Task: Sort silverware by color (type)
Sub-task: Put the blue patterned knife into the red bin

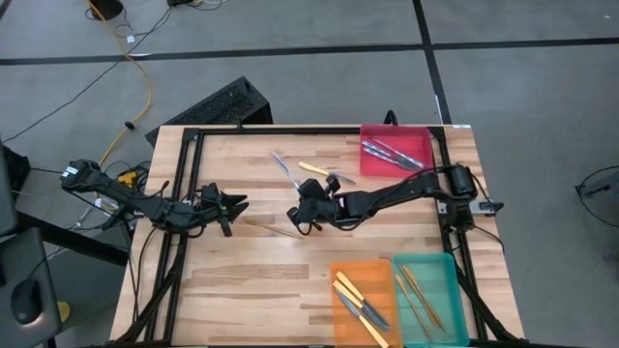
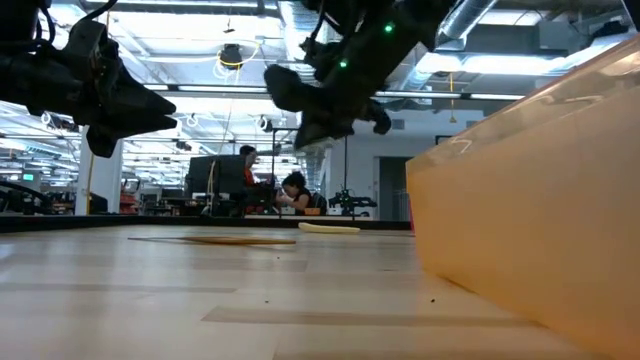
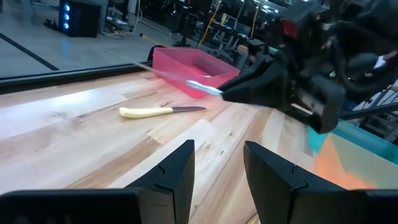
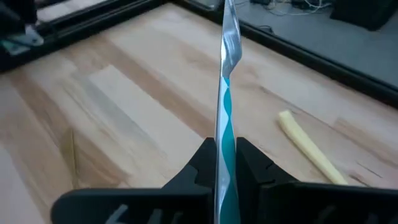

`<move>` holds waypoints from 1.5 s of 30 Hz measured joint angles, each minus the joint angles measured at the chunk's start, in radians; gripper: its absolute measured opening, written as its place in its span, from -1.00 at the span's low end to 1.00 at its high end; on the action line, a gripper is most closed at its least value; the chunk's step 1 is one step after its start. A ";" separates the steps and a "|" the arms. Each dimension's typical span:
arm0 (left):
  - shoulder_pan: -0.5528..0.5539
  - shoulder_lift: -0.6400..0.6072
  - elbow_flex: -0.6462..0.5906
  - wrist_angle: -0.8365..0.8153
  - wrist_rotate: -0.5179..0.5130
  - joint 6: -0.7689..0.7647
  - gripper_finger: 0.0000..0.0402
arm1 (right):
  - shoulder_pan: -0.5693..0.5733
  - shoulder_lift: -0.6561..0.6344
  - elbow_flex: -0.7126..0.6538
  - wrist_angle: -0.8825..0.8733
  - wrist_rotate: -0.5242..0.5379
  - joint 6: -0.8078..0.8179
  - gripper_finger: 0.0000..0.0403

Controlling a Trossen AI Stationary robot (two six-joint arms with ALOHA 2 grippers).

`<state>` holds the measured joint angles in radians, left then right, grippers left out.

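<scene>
My right gripper [image 4: 225, 163] hangs over the table's middle [image 1: 304, 201], shut on a blue-handled utensil [image 4: 227, 68] whose silver end sticks out ahead of it. A yellow-handled knife [image 1: 314, 169] lies flat on the table just beyond it. A thin wooden utensil [image 1: 271, 228] lies flat between the two grippers. My left gripper [image 3: 217, 168] waits open at the table's left [image 1: 232, 205], holding nothing. My right gripper pinches the utensil's blue handle [image 4: 225, 134] between its two fingers. The fingers come from the table's right, slanting down, and lie along the utensil. The silver end [image 3: 163, 72] points away past the fingertips. The utensil is lifted clear of the table.
A red tray [image 1: 422, 137] at the far right holds blue-handled utensils. At the near right, an orange tray [image 1: 379, 271] holds yellow-handled ones and a teal tray [image 1: 445, 271] holds wooden ones. Bare wood lies at the near left. People sit far behind the table.
</scene>
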<state>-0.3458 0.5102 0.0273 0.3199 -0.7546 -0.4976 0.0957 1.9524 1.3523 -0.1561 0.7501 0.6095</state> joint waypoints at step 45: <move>0.000 0.000 0.000 0.000 -0.080 0.003 -0.39 | 0.460 -0.293 -0.004 -1.418 0.036 0.688 -0.81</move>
<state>-0.3454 0.5102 0.0273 0.3202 -0.8349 -0.4950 0.5561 1.6598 1.3483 -1.5740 0.7857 1.2977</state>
